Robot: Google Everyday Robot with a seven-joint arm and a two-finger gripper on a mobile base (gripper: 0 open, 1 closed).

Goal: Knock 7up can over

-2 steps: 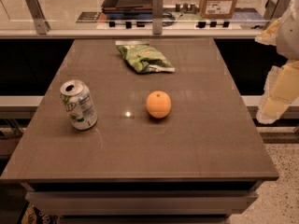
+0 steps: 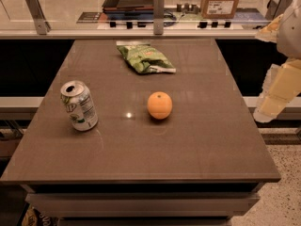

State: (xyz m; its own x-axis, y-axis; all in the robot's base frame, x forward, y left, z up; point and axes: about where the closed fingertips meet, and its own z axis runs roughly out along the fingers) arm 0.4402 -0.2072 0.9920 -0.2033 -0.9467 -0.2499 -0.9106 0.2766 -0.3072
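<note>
"Well, what is closest to you?"

"The front of the table (image 2: pixel 141 159). Then comes the 7up can (image 2: pixel 79 105). It stands on the left side of the table, near the front, with its top up. It is not knocked over yet."

"What is next to it?"

"An orange (image 2: pixel 160 105) sits to its right, apart from it. Farther back lies a green snack bag (image 2: pixel 146 59). Behind the table I see a cardboard box (image 2: pixel 222 1) on the counter."

"Where is the gripper?"

"The gripper (image 2: pixel 275 95) is off to the right, past the table's right edge and well apart from the can. It is open."

"So what step are we on?"

"I think the first one, which is getting over to the can. Next I must bring the gripper across to the left and go past the orange without bumping it. Then I push the can high on its side so it tips."
</note>
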